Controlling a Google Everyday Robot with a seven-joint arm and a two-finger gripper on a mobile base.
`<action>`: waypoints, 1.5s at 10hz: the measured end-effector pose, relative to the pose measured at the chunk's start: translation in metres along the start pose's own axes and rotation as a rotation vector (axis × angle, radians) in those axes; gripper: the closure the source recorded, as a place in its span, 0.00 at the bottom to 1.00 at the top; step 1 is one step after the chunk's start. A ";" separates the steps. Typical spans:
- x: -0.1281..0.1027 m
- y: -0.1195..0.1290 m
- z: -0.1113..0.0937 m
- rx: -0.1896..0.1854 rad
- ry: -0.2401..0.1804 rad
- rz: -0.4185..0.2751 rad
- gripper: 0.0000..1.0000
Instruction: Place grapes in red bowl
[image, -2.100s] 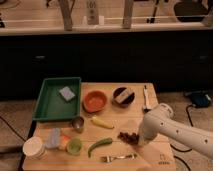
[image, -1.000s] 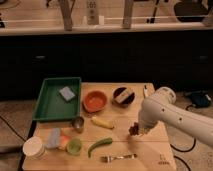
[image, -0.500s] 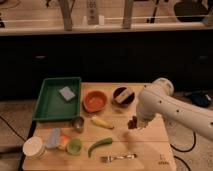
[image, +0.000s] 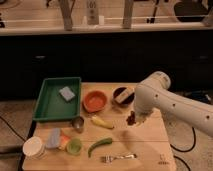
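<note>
**Grapes up off the board, carried toward the bowls**

Since two seconds ago the grapes (image: 130, 120) have left their spot on the front right of the wooden table (image: 150, 147). They now hang in the air, higher and further back, with the white arm (image: 170, 102) swung up behind them. The gripper (image: 135, 118) is closed around the bunch and holds it clear of the surface, with a faint shadow on the wood below.

The dark bowl (image: 122, 95) sits just behind the held bunch. The red bowl (image: 95, 101) stands to the left of that one, apart from the grapes and with nothing in it.

A yellow fruit (image: 102, 122) lies in front of the red bowl, with a small metal cup (image: 78, 123) beside it. Nearer the front edge lie a green chili pepper (image: 100, 145) and a fork (image: 119, 157). At far left a green tray (image: 50, 107) holds a grey-blue sponge (image: 66, 93), and a white cup (image: 34, 147) stands at the front corner.
</note>
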 end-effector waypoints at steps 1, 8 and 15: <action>-0.002 -0.005 -0.001 0.004 0.001 0.000 1.00; -0.023 -0.032 -0.011 0.024 0.011 -0.051 1.00; -0.047 -0.049 -0.010 0.031 0.009 -0.128 1.00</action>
